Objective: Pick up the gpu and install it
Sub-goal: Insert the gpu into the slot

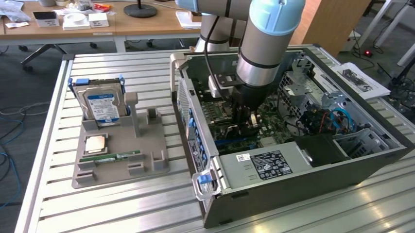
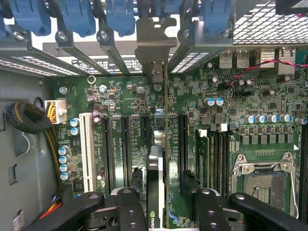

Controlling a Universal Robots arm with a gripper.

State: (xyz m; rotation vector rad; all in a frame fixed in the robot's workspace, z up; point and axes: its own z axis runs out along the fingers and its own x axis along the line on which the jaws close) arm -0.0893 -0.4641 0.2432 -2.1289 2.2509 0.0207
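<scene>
- Black gripper [image 2: 162,190] closest to the wrist camera, jaws apart, one finger [image 2: 136,185] on each side of the graphics card [image 2: 155,163], green board visible between card and one finger.
- Graphics card standing on edge between the fingers, upright in a slot of the green motherboard [image 2: 120,101].
- Farther along the card, its metal end bracket [image 2: 155,43] up against the rear wall of the computer case [image 1: 311,174], among blue clips [image 2: 77,14].
- Beside the card, long black slots, one white slot [image 2: 86,149] and an empty processor socket [image 2: 262,185].
- In the exterior view, arm reaching straight down into the open case, gripper [image 1: 250,124] low over the board.
- To the exterior view's left, well apart from the case, a grey tray [image 1: 149,165] holding an upright hard drive [image 1: 100,107] and a flat green memory stick [image 1: 116,157].
- All on a slatted metal table [image 1: 129,208].
</scene>
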